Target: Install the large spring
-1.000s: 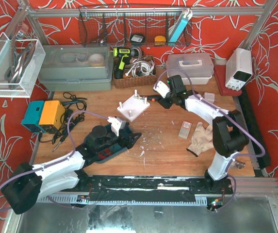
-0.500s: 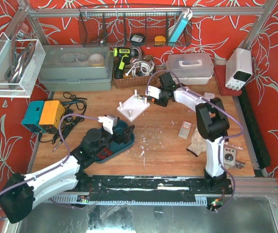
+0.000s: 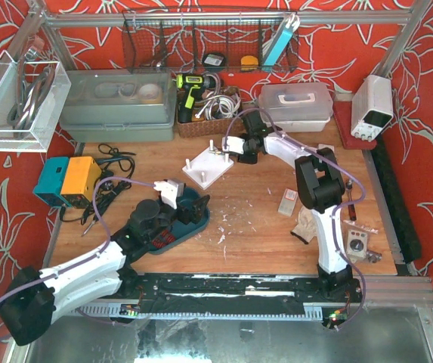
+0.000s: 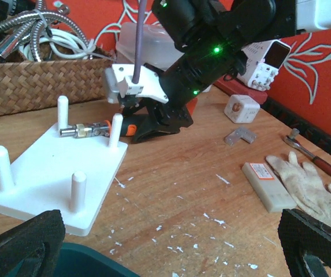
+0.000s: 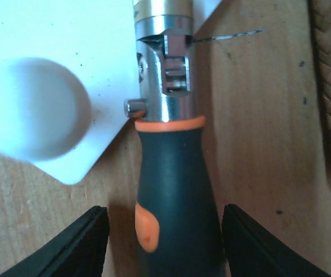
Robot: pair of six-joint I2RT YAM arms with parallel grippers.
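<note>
Our left fingers (image 4: pixel 21 242) hang spread over the teal tray (image 4: pixel 107 268), where a red coil (image 3: pixel 161 240), likely the large spring, lies half hidden under the arm (image 3: pixel 88 266). Further right, a tool (image 4: pixel 90 130) with steel head and orange-black handle (image 5: pixel 174 202) rests on the white peg board (image 4: pixel 49 167)'s far corner. Our right fingers (image 5: pixel 78 242) stand spread astride that handle, not pinching it; we should close squarely on its thick middle and lift without dragging the board.
</note>
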